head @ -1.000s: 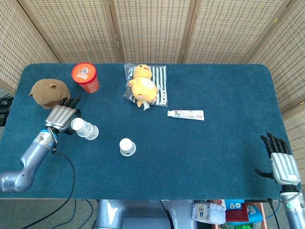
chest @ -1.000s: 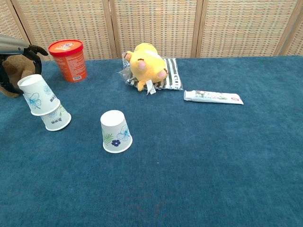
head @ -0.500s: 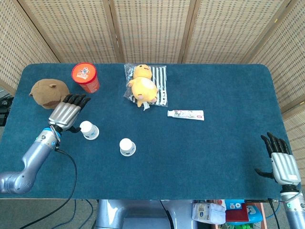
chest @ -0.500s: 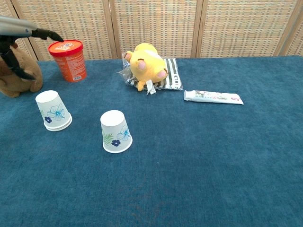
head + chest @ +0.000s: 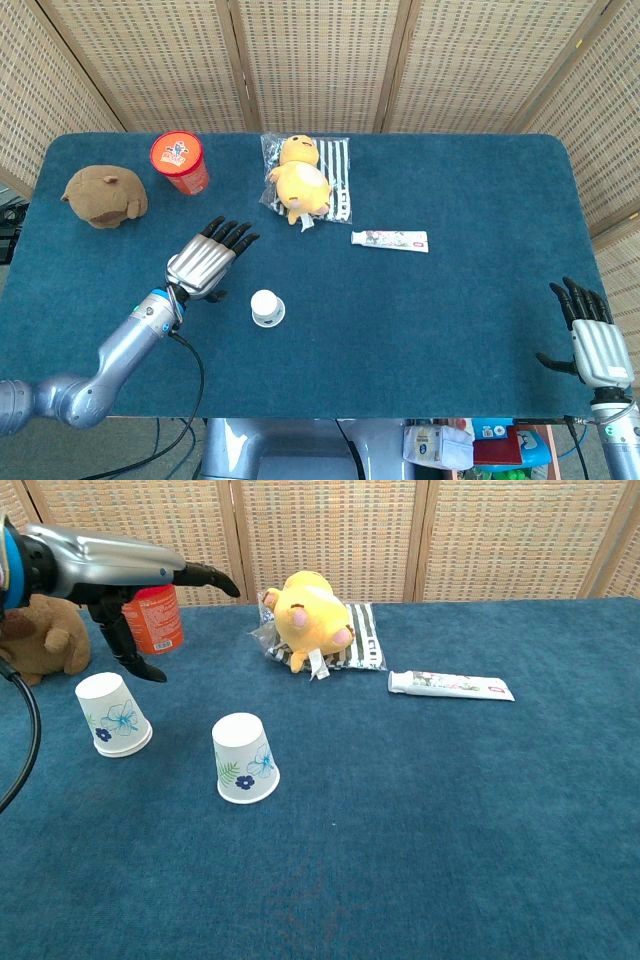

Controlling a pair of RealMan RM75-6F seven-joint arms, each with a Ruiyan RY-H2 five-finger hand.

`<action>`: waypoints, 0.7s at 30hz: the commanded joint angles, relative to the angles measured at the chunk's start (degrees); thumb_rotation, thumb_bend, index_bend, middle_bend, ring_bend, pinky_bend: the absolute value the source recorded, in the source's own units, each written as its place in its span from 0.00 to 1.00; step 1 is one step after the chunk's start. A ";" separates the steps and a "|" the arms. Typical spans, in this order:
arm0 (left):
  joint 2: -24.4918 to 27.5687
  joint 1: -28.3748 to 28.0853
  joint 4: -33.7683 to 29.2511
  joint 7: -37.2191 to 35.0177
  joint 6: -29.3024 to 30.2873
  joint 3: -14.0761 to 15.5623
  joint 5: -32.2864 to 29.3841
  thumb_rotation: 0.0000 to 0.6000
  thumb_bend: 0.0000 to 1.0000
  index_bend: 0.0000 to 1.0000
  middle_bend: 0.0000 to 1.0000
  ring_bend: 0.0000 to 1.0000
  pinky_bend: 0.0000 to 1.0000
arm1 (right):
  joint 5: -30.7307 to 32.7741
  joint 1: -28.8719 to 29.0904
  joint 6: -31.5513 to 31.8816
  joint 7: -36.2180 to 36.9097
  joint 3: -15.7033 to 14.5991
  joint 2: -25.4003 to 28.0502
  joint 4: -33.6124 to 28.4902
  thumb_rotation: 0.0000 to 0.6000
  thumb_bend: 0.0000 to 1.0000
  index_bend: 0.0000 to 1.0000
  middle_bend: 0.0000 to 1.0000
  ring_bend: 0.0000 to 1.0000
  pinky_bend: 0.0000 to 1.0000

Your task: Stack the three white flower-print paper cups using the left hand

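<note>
Two white flower-print cups sit upside down, nested as one stack, at the left of the table. The third cup stands upside down on its own, a little to the right. My left hand hovers above the stack with its fingers spread and nothing in it. In the head view it hides the stack. My right hand hovers at the table's near right edge, fingers apart and empty.
A red tub and a brown plush stand at the back left. A yellow plush on a striped bag lies at the back centre, with a toothpaste tube to its right.
My left hand let go of the tilted upper cup, which settled fully onto the lower one. The hand then opened and swung right, over the stack toward the lone cup.
</note>
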 commanded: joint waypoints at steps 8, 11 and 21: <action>-7.92 -4.39 3.02 5.52 0.28 1.22 -6.21 1.00 0.24 0.14 0.00 0.00 0.00 | -0.06 -0.27 0.19 2.56 0.23 0.59 0.62 1.00 0.00 0.00 0.00 0.00 0.00; -9.33 -5.01 3.97 6.25 0.27 1.75 -7.49 1.00 0.24 0.16 0.00 0.00 0.00 | -0.21 -0.28 0.25 2.81 0.22 0.63 0.69 1.00 0.00 0.00 0.00 0.00 0.00; -12.24 -5.95 6.94 6.81 0.15 3.46 -10.34 1.00 0.24 0.22 0.00 0.00 0.00 | -0.31 -0.30 0.30 2.96 0.22 0.60 0.74 1.00 0.00 0.00 0.00 0.00 0.00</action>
